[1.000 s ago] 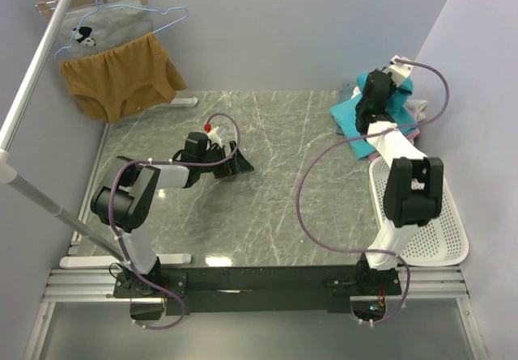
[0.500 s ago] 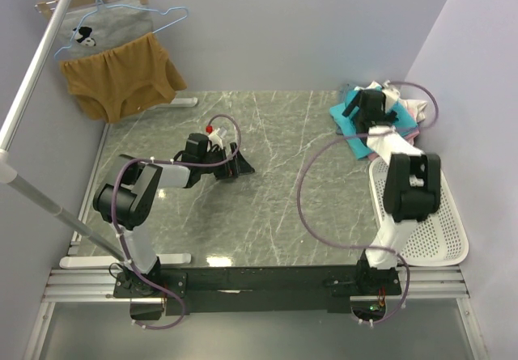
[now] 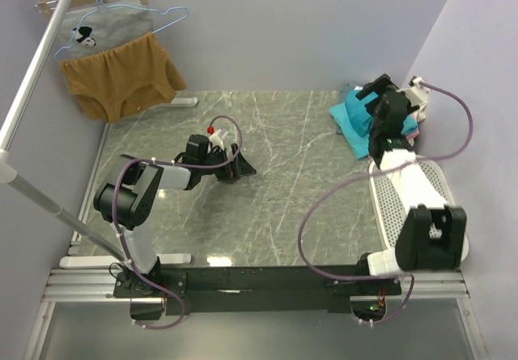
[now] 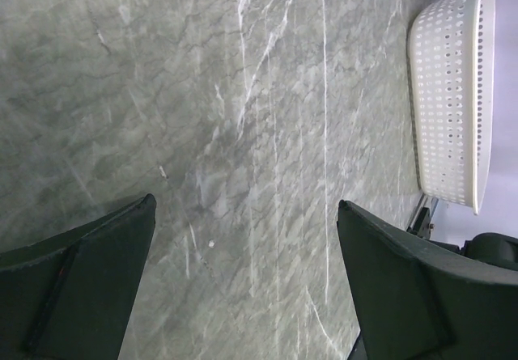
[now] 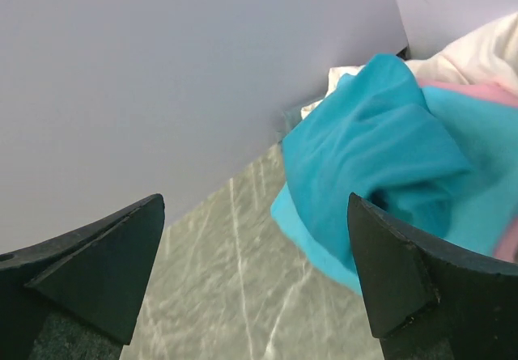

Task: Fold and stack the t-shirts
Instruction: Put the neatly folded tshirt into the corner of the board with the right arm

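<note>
The t-shirts lie in a loose pile (image 3: 354,122) at the table's back right corner. In the right wrist view a teal one (image 5: 368,154) is bunched on top of a lighter turquoise one (image 5: 314,243), with pink (image 5: 486,93) and white (image 5: 477,52) cloth behind. My right gripper (image 3: 371,93) hovers over the pile's back edge, open (image 5: 256,202), with only table and cloth edge between its fingers. My left gripper (image 3: 242,159) rests low over the middle of the table, open (image 4: 246,202) above bare marble.
A white perforated basket (image 3: 387,214) stands along the right edge, also seen in the left wrist view as the basket (image 4: 449,93). A mustard-brown garment (image 3: 121,77) and a grey printed one (image 3: 105,28) hang on a rail at the back left. Walls close off the back and right.
My right gripper has opened and come up off the pile. Its elbow has swung right, over the basket. The left arm has not moved.
</note>
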{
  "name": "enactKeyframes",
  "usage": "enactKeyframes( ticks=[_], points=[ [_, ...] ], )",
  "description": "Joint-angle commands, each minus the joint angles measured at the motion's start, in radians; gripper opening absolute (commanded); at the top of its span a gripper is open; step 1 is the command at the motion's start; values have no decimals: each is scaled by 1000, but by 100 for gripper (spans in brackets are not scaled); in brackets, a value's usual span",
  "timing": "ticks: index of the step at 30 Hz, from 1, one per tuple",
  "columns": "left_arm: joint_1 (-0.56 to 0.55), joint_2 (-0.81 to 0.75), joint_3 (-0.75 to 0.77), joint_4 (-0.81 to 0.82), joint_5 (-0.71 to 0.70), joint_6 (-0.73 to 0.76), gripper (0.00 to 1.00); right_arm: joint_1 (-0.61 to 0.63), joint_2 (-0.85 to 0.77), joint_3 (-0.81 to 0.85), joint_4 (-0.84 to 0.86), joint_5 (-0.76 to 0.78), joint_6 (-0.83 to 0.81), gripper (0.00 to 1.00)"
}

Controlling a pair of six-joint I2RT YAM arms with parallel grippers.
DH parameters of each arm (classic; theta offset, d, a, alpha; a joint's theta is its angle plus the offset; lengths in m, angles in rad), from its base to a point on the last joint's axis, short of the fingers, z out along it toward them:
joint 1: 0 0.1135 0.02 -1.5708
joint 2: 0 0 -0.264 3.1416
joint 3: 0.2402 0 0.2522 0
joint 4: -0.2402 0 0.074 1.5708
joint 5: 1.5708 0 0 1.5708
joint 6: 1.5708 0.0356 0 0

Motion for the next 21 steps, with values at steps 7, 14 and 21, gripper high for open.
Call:
enactKeyframes(
  ticks=[7, 14, 21],
  points=[
    [-16, -34, -29, 36, 19, 6, 99, -1, 516, 387, -134, 135, 44, 100],
    [-16, -28, -53, 26, 19, 14, 99, -1, 349, 122, -221, 227, 158, 100],
    [-16, -37, -29, 2, 21, 31, 99, -3, 217, 91, -47, 7, -35, 100]
  ],
)
